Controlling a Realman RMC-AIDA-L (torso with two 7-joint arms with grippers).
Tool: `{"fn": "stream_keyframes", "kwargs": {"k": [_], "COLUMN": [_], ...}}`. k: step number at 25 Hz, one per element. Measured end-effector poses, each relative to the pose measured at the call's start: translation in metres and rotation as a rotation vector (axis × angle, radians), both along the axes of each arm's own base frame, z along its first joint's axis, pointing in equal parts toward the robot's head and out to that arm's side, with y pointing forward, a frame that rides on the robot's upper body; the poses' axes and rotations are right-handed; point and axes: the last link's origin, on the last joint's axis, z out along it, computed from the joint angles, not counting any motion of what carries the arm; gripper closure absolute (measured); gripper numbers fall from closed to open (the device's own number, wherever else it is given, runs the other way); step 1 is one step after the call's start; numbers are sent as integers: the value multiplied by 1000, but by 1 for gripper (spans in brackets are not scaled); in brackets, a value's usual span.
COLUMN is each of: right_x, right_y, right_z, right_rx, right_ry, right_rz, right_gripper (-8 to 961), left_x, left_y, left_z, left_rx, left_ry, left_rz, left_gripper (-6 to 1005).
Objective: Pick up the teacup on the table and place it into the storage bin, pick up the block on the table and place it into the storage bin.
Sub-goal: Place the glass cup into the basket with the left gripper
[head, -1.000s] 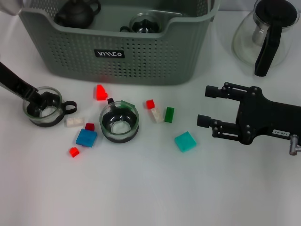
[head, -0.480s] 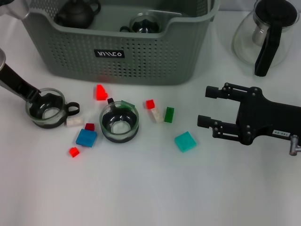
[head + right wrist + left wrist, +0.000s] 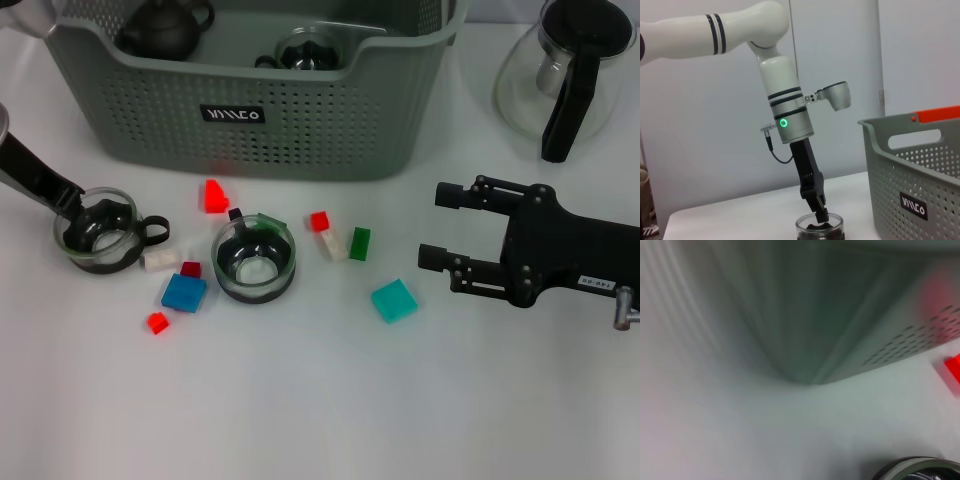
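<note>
I am gripping the rim of the teacup with my left gripper, closed on it, at the table's left, near the storage bin. My right gripper is hovering open at the right, beside the teal block.

White table – plain grey wall behind (evenly lit).

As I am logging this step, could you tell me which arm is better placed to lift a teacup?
Left: its pincer already reaches into the leftmost teacup, while the right pincer hovers open beside the teal block.
</note>
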Motion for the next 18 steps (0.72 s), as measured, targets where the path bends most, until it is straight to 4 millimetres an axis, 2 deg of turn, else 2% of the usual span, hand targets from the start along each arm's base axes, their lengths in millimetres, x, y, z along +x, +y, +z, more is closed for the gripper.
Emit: {"fn": "stream_keyframes", "kwargs": {"k": [4, 8, 14, 18], "right_x": [0, -1, 0, -1], "right_y": [0, 0, 0, 1], "right_z": [0, 0, 0, 0], "right_rx": [0, 0, -2, -1], "right_ry": [0, 0, 1, 2], "right_rz": [1, 2, -1, 3], "right_gripper": [209, 209, 208, 208], "left_x": [0, -5, -26, -23], "left_y": [-2, -8, -29, -50], "left_z": [7, 27, 54, 59], "left_rx": [9, 44, 70, 30], "left_ry": [-15, -162, -513, -782], "left_rz": [1, -2, -26, -133], "left_gripper": [959, 952, 941, 934]}}
